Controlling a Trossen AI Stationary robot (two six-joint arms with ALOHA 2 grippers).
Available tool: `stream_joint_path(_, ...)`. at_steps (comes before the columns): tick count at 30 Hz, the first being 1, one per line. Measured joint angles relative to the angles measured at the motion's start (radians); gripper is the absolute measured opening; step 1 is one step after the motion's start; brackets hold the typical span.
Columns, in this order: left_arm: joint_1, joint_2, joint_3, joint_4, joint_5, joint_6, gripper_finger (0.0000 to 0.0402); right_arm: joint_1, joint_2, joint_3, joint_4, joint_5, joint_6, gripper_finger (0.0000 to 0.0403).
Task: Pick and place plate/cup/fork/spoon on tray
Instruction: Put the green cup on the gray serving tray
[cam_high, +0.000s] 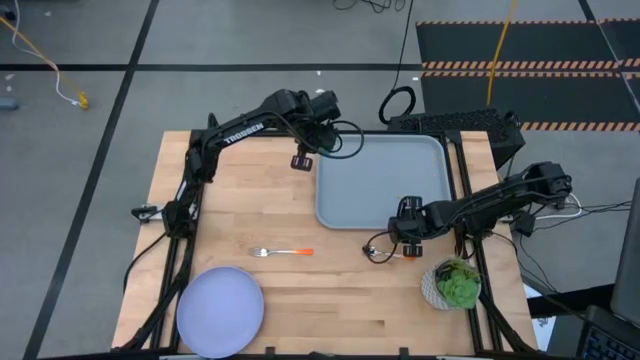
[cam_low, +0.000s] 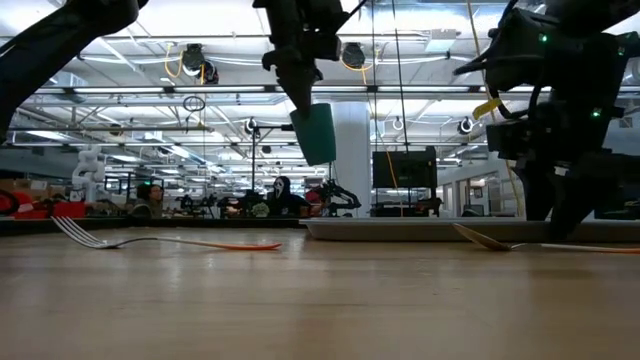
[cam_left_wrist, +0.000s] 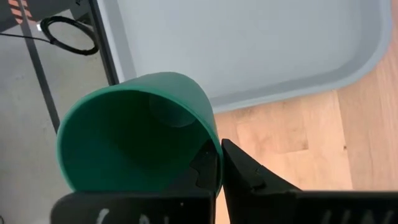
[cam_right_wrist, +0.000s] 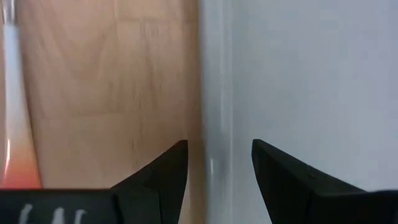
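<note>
Wood table (cam_high: 330, 290); tray (cam_high: 385, 185) on it; workshop bkgd w/ people.

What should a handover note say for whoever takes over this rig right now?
Left gripper: shut on the cup, held in the air near the tray's left rim.
Right gripper: open, low over the tray's front edge, close to the spoon on the table.
Fork: on the table, mid-front.
Plate: at the front left corner of the table.
Done: nothing is on the tray yet.
Left: set down the cup, then place the spoon, fork and plate.
</note>
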Motion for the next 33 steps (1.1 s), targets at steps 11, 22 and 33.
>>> stream_joint_path(11, -0.016, 0.0, 0.0, -0.007, 0.0, -0.001, 0.0008, -0.001, 0.016, -0.044, 0.182, -0.01, -0.064, 0.0072)
stream_joint_path(22, -0.016, 0.0, 0.0, -0.003, -0.001, -0.001, 0.0005, 0.001, 0.051, -0.044, 0.274, 0.004, -0.103, 0.0035)
stream_joint_path(33, -0.016, 0.001, 0.0, 0.005, -0.002, -0.001, 0.0009, 0.002, 0.053, -0.045, 0.431, -0.052, -0.122, 0.0034)
